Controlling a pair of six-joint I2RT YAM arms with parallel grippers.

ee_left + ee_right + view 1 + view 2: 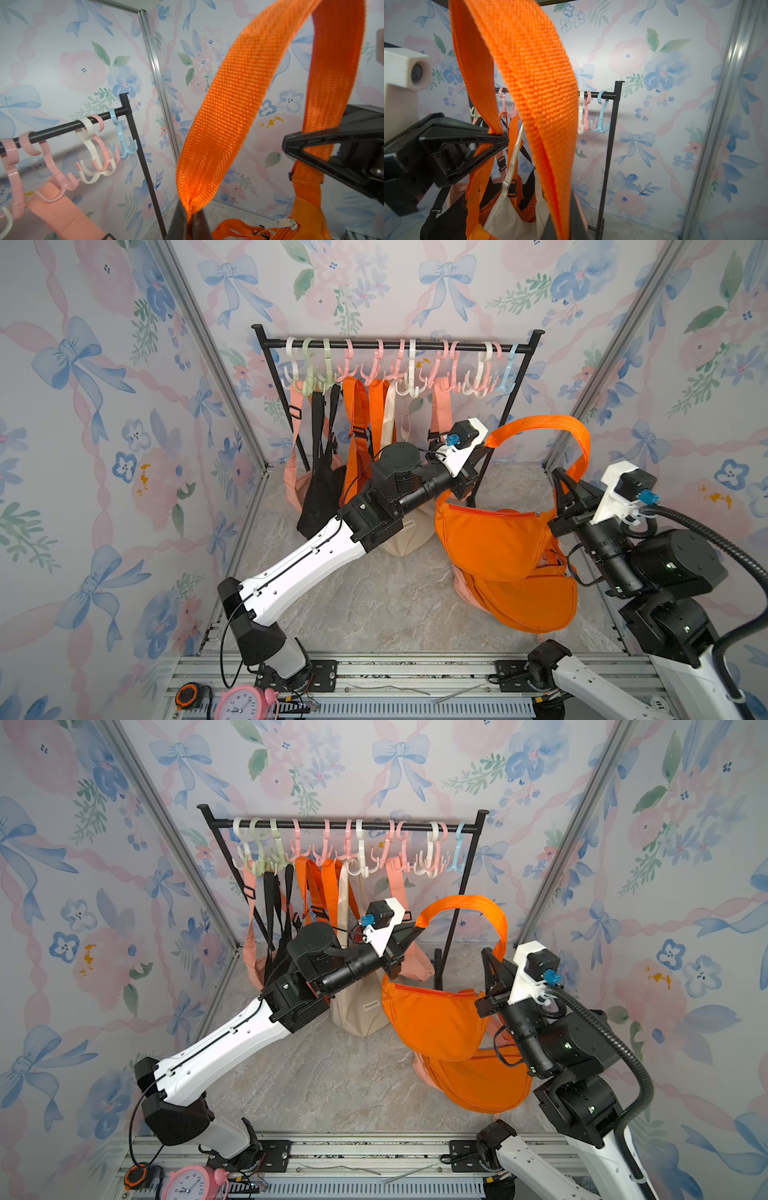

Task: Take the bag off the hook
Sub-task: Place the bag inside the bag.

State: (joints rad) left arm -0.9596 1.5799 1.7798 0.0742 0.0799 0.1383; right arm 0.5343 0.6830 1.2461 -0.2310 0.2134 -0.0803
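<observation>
Your orange bag is off the hooks, hanging in the air right of centre, nearer than the rack. Its strap loops up between both arms: the left gripper is pinched on its left end and the right gripper is clamped on its right side. Beneath, another orange bag lies on the marble-look floor. Floral bow wallpaper closes in left, far and right.
</observation>
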